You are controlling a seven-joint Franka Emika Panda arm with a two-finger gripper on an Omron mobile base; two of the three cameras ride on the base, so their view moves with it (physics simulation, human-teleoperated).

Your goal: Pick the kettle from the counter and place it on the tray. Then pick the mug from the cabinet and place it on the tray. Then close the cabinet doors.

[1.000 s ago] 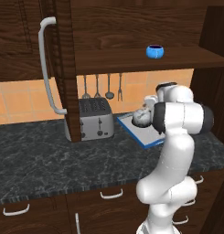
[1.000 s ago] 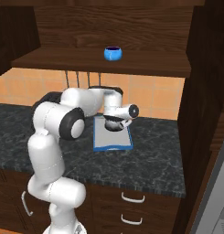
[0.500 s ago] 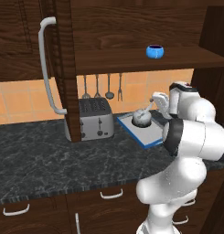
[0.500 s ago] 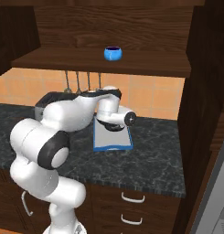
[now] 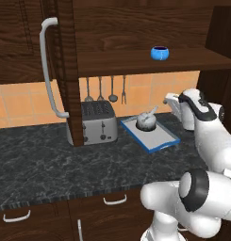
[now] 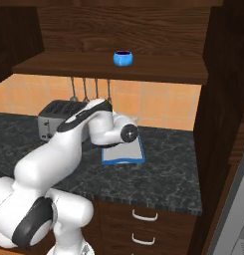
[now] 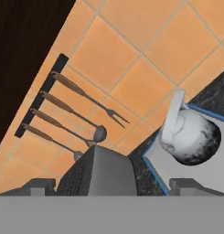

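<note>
**Kettle is down on the tray; the mug sits up and away from my open hand**

From where I am driving, the kettle (image 5: 146, 121) already rests on the tray (image 5: 159, 139), at its back end near the toaster (image 5: 97, 122), so I judge the first part of the task done and the mug to be next.

The gripper (image 5: 170, 100) hangs in the air just right of the tray, above counter (image 5: 51, 160) level and below the cabinet shelf (image 5: 136, 61). In the hand view its two finger tips stand well apart at the bottom corners with nothing between them, so the jaws are wide and empty. That camera looks out at the orange wall tiles and the utensil rack (image 7: 63, 109), with the kettle and a corner of the tray off to one side. The hand is rolled over, so up in that view is not up in the room.

What matters for the next move is this. The mug (image 5: 160, 52) stands on the shelf, above the gripper and slightly left of it in the left base view. In the right base view the mug (image 6: 123, 58) sits almost straight above the wrist. So the reach I expect is mostly a climb, then a push back into the cabinet. The shelf's front edge lies between hand and mug, and I would clear it before going in. I cannot tell which way the mug's handle faces. The left cabinet door (image 5: 65, 70) stands swung open, edge on, in front of the toaster.
</note>
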